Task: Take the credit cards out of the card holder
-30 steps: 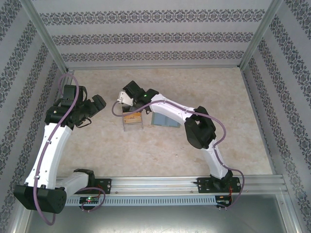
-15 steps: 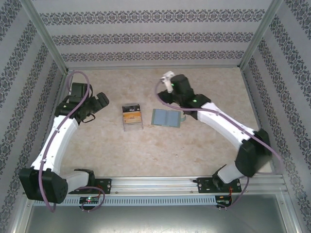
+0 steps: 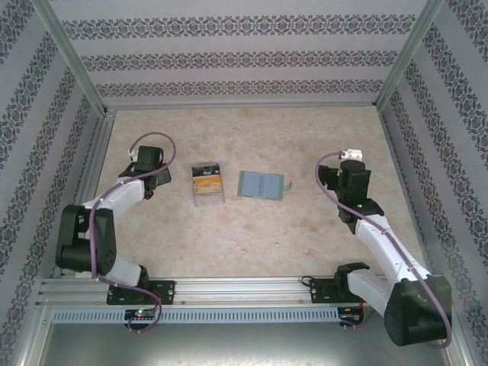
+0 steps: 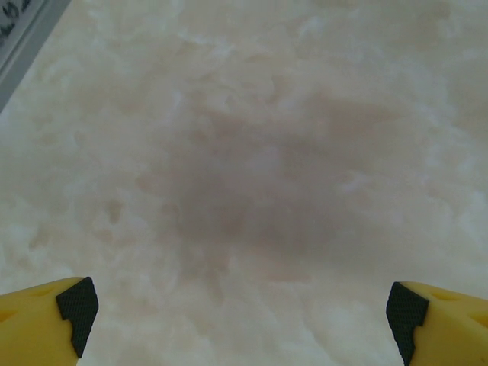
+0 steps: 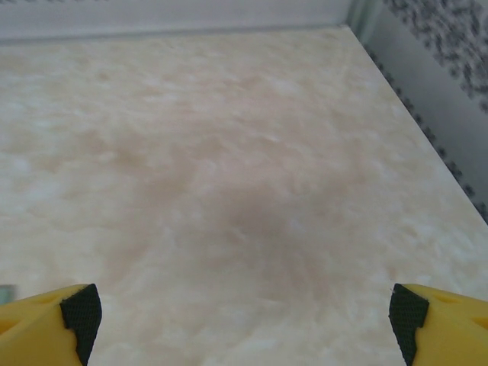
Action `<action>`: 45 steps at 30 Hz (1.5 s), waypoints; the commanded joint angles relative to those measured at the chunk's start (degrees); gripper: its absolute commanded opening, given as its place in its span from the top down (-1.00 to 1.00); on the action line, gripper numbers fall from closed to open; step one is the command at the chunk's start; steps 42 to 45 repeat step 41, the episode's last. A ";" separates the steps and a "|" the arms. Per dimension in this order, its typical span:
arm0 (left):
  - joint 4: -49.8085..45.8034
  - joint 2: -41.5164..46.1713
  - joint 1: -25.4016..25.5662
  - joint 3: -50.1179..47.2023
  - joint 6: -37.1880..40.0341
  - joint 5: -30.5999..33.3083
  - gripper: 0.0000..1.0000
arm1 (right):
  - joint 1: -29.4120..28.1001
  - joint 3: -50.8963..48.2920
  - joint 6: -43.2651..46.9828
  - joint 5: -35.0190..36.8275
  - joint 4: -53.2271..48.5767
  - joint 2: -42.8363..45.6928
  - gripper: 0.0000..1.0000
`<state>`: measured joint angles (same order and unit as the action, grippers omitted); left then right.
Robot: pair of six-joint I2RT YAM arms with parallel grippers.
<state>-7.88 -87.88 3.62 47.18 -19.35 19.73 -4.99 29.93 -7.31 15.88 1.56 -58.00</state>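
The small flat blue-grey bifold card holder [image 3: 261,185] lay opened out near the middle of the counter [image 3: 305,244], its two soft panels side by side and face up. No orange showed on them from above, though whether a card stayed tucked in a pocket could not be told. Just beside it, at its 9 o'clock, sat a shallow clear plastic box [image 3: 207,184], and a few overlapping orange and black credit cards [image 3: 206,180] lay flat inside. The box looked like the drop-off spot, set close to the holder so that a carry between the two would be short.

The left tool [image 4: 240,309] hung over bare counter at 9 o'clock of the box. Its yellow fingers [image 4: 46,320] with black pads were spread to the corners of the wrist view, with nothing between them. The right tool [image 5: 240,313] was well apart from the holder, out at its 3 o'clock. It was likewise spread wide and empty (only stone-patterned surface lay under it). With both arms parked to the sides, the two task items were unobstructed from overhead. By my reading the removal was done or nearly so.

The counter was a matt beige, marbled top. Around it stood walls [image 3: 229,53] papered in pale stripes with dark damask bands, held by an aluminium frame [image 3: 71,57]. A metal rail [image 3: 244,286] at 6 o'clock carried the arm bases.
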 commanded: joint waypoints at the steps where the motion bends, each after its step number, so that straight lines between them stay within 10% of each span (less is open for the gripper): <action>1: 16.61 -3.79 -0.67 -2.40 8.39 5.03 -0.99 | 2.42 -3.39 0.06 0.84 10.48 -3.25 -0.96; 20: 61.34 -2.85 -2.12 -25.19 18.81 -14.20 -0.99 | 3.76 -8.10 5.65 -12.59 50.49 -28.75 -0.97; 45: 56.78 -1.53 -2.56 -24.16 18.33 -15.10 -0.99 | 3.76 -7.78 5.77 -12.60 48.86 -28.12 -0.96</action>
